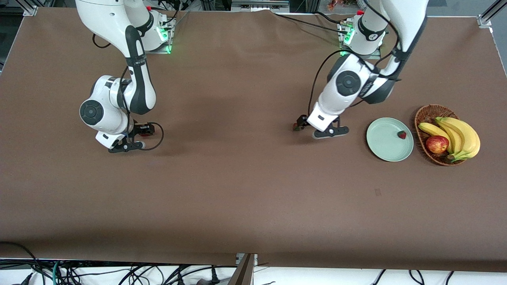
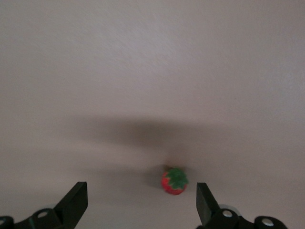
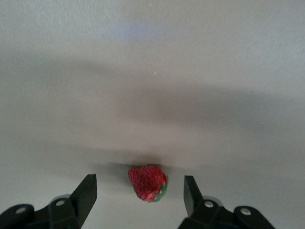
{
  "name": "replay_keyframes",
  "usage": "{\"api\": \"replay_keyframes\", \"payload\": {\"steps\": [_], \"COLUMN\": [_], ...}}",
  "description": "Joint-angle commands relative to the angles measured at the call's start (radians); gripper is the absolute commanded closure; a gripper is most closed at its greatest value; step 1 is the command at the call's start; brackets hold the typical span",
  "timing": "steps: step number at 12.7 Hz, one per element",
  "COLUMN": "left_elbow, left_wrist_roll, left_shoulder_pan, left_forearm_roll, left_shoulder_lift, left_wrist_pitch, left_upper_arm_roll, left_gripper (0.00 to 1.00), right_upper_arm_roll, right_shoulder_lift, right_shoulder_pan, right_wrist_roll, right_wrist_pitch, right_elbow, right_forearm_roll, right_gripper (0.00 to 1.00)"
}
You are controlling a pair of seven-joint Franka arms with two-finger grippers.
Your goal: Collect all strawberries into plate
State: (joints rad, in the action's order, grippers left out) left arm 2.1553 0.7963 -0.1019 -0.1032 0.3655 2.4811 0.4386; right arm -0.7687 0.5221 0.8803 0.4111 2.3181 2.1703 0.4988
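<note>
The pale mint-green plate (image 1: pixel 386 143) lies toward the left arm's end of the table, with one strawberry (image 1: pixel 402 135) on it near the rim. My left gripper (image 1: pixel 300 124) is well above the table, open. A second strawberry (image 2: pixel 174 181) lies on the cloth below its fingers, closer to one finger (image 2: pixel 205 202), and it also shows in the front view (image 1: pixel 295 127). My right gripper (image 1: pixel 143 130) is low over the table toward the right arm's end, open. A third strawberry (image 3: pixel 147 182) lies on its side between its fingers (image 3: pixel 86 194), touched by neither.
A brown wicker basket (image 1: pixel 424 114) with bananas (image 1: pixel 461 136) and a red apple (image 1: pixel 437 144) stands beside the plate, at the left arm's end. The brown cloth covers the whole table (image 1: pixel 237 190).
</note>
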Motion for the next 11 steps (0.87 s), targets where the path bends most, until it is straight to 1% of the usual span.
{"api": "replay_keyframes", "payload": {"steps": [1,3,4,6,7,8,9,10,11], "left_elbow": [-0.008,-0.008,-0.008,-0.008,-0.008,-0.008,-0.008,-0.008,-0.009], "left_wrist_roll": [0.116,0.147,0.150,0.162,0.185,0.214,0.234,0.244,0.244], "left_shoulder_pan": [-0.012,-0.033,-0.036,-0.047,-0.047,-0.048,-0.048,-0.048,-0.047], "left_forearm_roll": [-0.090,-0.098,-0.098,-0.107,-0.119,-0.136,-0.157,-0.159,-0.159], "left_shoulder_lift": [0.079,0.108,0.122,0.142,0.144,0.145,0.147,0.148,0.151], "left_wrist_pitch": [0.079,0.099,0.110,0.113,0.113,0.113,0.113,0.113,0.111], "left_upper_arm_roll": [0.015,0.019,0.019,0.019,0.019,0.019,0.019,0.019,0.019], "left_gripper": [0.00,0.00,0.00,0.00,0.00,0.07,0.29,0.47,0.59], "right_upper_arm_roll": [0.002,0.003,0.003,0.003,0.003,0.003,0.003,0.003,0.003], "right_shoulder_lift": [-0.014,-0.002,0.003,0.009,0.009,0.007,0.006,0.003,0.000], "right_shoulder_pan": [-0.004,-0.004,-0.004,-0.006,-0.007,-0.007,-0.007,-0.006,-0.004], "right_wrist_roll": [0.086,0.127,0.146,0.176,0.178,0.178,0.176,0.175,0.164], "right_wrist_pitch": [0.018,0.027,0.044,0.052,0.050,0.049,0.043,0.041,0.037], "right_elbow": [0.040,0.058,0.068,0.069,0.068,0.066,0.062,0.054,0.040], "right_forearm_roll": [0.082,0.136,0.145,0.147,0.153,0.153,0.153,0.153,0.153], "right_gripper": [0.18,0.21,0.27,0.46,0.60,0.75,0.87,0.94,0.96]}}
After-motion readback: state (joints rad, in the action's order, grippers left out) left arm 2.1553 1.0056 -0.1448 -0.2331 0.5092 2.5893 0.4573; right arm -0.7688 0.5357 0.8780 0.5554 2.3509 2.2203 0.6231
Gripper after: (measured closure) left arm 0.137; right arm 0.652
